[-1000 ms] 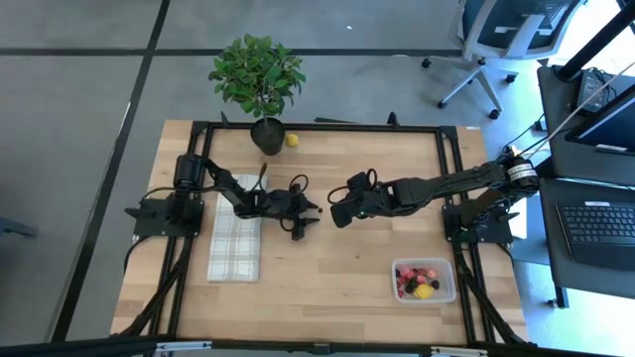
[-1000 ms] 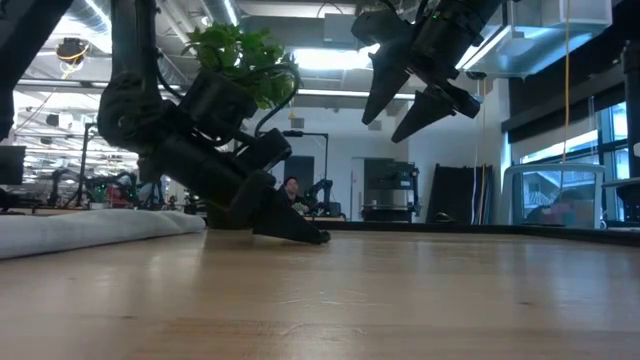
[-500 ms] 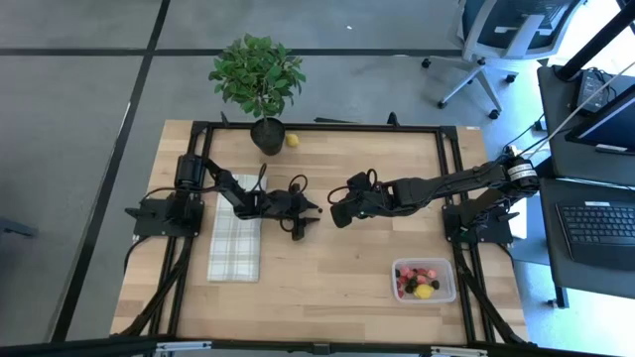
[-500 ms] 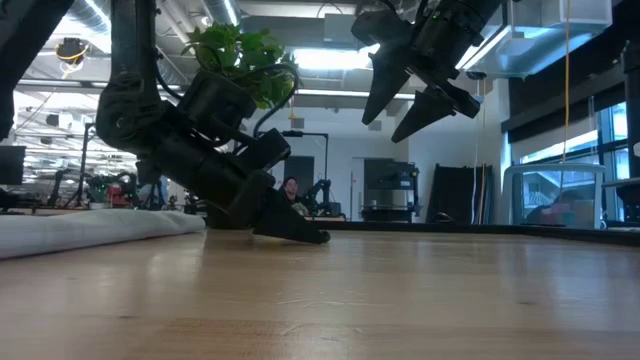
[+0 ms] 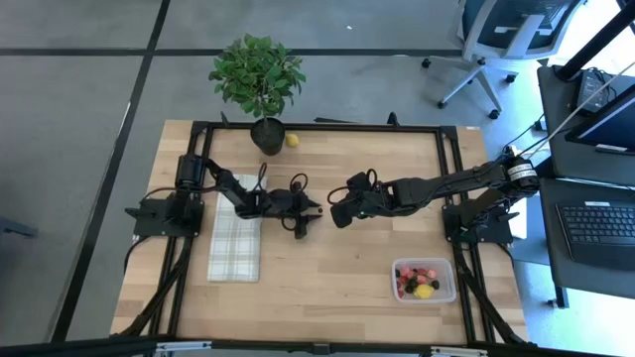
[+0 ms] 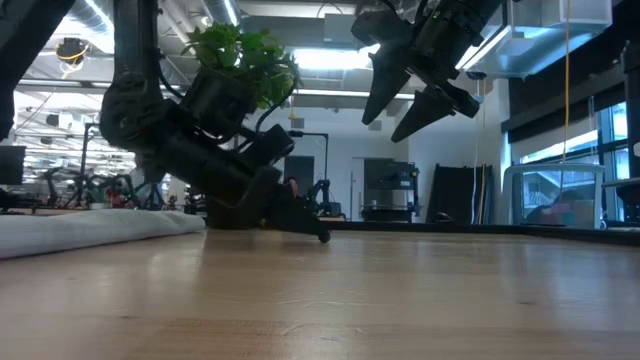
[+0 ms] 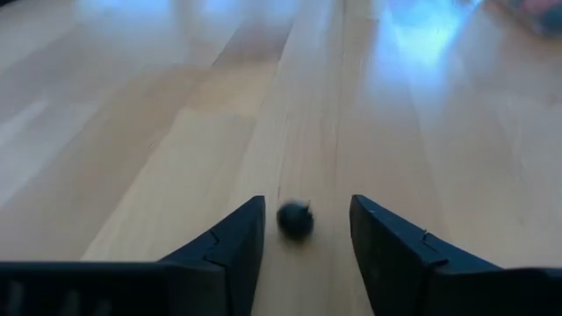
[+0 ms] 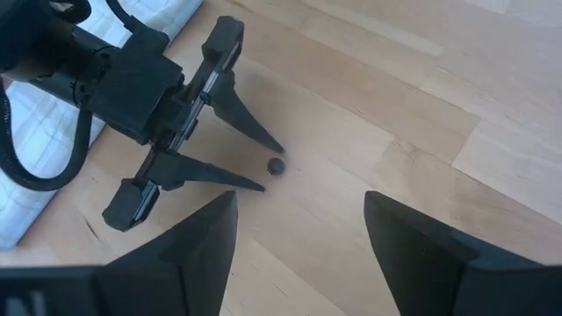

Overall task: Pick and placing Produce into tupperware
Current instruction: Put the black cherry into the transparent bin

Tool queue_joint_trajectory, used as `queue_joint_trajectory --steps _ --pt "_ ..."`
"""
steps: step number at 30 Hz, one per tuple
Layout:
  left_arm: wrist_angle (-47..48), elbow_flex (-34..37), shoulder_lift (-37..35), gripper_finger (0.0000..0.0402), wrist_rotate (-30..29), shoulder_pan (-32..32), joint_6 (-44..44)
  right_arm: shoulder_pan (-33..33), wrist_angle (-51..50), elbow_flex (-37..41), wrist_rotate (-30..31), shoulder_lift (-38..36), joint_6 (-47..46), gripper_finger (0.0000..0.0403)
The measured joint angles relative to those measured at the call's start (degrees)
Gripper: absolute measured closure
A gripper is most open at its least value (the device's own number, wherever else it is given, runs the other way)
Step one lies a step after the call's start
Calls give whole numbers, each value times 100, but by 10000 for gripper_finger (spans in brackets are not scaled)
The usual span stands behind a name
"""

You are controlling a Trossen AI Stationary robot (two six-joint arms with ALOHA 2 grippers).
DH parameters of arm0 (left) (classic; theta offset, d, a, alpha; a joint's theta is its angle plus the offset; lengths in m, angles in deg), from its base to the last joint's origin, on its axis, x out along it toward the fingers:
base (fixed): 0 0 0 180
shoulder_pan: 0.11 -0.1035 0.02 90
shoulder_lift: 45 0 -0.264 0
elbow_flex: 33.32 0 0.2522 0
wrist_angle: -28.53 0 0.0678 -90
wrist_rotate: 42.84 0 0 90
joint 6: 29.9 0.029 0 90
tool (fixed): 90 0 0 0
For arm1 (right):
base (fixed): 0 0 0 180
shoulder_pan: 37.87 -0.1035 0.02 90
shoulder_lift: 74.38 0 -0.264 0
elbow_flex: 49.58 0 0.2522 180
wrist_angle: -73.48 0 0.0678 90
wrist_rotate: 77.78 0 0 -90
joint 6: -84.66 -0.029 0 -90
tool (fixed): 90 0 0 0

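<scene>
A tiny dark berry [image 7: 296, 219] lies on the wooden table, between the open fingers of my left gripper [image 7: 307, 200] and apart from both. The right wrist view shows this berry [image 8: 276, 166] just off the left gripper's tips. My left gripper [image 5: 312, 220] sits low at the table's middle, fingertips near the wood [image 6: 318, 236]. My right gripper [image 5: 335, 213] hangs open above the table [image 6: 385, 125], facing the left one. The clear tub [image 5: 425, 281] stands near the table's near right corner with red, dark and yellow pieces inside. A yellow lemon piece [image 5: 293, 140] lies by the plant pot.
A white-and-grey plaid cloth [image 5: 236, 238] lies flat under the left arm. A green potted plant [image 5: 256, 74] stands at the far edge. Bare wood stretches between the grippers and the tub. An office chair [image 5: 496, 40] and a desk with a laptop [image 5: 600, 223] stand beyond the table's right side.
My left gripper has edged a little forward, low over the table, toward the dark berry. Its fingers tip down more steeply than a second ago.
</scene>
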Motion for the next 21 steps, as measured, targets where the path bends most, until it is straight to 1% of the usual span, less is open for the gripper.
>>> queue_joint_trajectory --steps 2,4,7,12,21 --pt "69 -101 0 245 2 0 78 0 2 0 0 0 1 153" --pt "351 -227 0 249 4 2 259 0 2 0 0 0 -1 153" --pt "791 -356 -13 255 45 2 302 0 2 0 -2 0 -1 153" --pt "945 -380 -22 270 66 2 302 0 2 0 -4 -1 -1 153" --pt "1230 -393 -43 326 113 9 341 -2 2 0 -7 -2 14 153"
